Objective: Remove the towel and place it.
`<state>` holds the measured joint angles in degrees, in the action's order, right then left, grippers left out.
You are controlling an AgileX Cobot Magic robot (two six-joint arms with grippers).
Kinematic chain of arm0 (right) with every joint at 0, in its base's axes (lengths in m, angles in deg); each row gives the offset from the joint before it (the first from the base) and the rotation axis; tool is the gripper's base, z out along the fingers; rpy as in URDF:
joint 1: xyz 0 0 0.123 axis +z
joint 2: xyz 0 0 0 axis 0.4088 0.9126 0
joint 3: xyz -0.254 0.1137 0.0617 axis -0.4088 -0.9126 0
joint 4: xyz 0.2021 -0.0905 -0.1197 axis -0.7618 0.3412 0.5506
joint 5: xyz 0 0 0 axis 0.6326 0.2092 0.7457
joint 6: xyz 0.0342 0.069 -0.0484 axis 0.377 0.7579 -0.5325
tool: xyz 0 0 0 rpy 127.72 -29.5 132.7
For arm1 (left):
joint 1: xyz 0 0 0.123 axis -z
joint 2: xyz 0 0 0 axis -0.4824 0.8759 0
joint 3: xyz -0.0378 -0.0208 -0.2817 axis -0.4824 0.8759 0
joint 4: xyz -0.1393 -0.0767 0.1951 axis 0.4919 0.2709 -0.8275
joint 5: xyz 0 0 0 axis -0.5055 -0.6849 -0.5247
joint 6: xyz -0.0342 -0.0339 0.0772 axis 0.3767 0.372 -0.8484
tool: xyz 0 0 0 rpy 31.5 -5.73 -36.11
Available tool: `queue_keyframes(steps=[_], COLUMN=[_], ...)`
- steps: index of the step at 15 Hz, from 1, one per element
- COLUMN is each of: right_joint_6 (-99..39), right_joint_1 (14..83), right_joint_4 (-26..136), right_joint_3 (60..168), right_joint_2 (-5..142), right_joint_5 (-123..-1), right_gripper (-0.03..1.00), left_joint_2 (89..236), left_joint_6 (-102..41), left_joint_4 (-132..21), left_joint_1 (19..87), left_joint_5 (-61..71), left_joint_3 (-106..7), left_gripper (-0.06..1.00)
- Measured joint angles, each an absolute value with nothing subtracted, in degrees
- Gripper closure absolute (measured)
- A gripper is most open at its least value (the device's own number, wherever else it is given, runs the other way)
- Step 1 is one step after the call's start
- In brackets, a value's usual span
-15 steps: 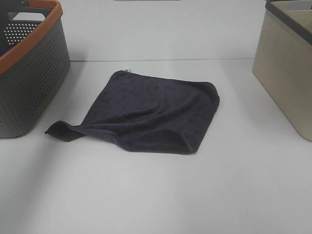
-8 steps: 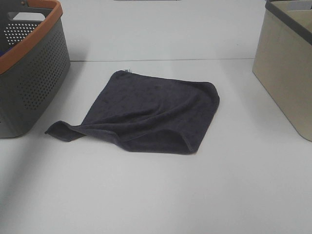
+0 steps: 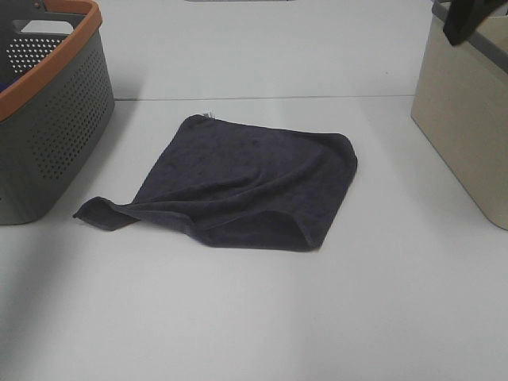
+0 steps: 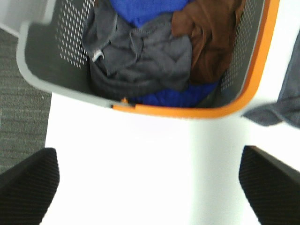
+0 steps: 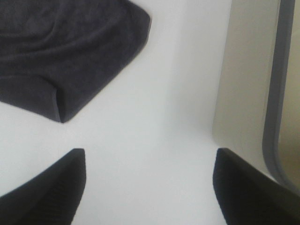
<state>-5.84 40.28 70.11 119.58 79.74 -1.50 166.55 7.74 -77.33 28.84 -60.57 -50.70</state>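
towel (image 3: 242, 186): dark charcoal-grey cloth lying flat on the white table (image 3: 254, 317), roughly at the middle, between the two containers and touching neither. one corner on the left side is folded and stretched out towards the grey basket. a small pale tag shows at the far corner.
towel, wrist views: one corner shows at the edge of the left wrist view (image 4: 281, 110); a rumpled, doubled edge shows in the right wrist view (image 5: 65, 56).
grey basket (image 3: 48, 127): perforated wall, orange rim, standing on the left of the table. the left wrist view shows it holding grey, blue and brown cloths (image 4: 154, 51).
beige bin (image 3: 464, 119): plain wall with a dark grey rim, standing on the right of the table.
left gripper (image 4: 150, 180): fingers spread wide apart, nothing between them, above bare table just beside the grey basket's rim.
right gripper (image 5: 150, 185): fingers spread wide apart, nothing between them, above bare table between the towel and the beige bin. a dark part of this arm shows at the top right of the high view, over the bin.
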Motion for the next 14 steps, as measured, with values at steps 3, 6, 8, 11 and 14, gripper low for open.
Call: queue_keyframes(steps=[3, 6, 8, 11, 14], right_joint_6=[-5.78, -5.78, -5.78, -5.78, -5.84], right_joint_1=[40.28, 40.28, 40.28, 40.28, 40.28], right_joint_4=[70.05, 70.05, 69.99, 69.99, 69.82], right_joint_3=[104.17, 91.11, 77.87, 67.96, 63.6], right_joint_2=[68.0, 57.97, 45.37, 33.73, 23.54], right_joint_5=[-2.24, -5.68, -10.21, -12.44, -12.27], right_gripper=[0.23, 0.23, 0.23, 0.23, 0.23], left_joint_2=[153.48, 141.28, 125.18, 109.99, 98.53], left_joint_6=[8.26, 8.32, 8.49, 8.49, 8.49], left_joint_4=[-75.1, -73.72, -70.97, -69.14, -69.14], left_joint_1=[28.84, 28.84, 28.84, 28.84, 28.84], left_joint_5=[-59.25, -58.45, -58.57, -58.62, -58.62], left_joint_3=[-34.43, -23.2, -14.03, -8.76, -6.01], left_gripper=[-0.03, -0.03, -0.03, -0.03, -0.03])
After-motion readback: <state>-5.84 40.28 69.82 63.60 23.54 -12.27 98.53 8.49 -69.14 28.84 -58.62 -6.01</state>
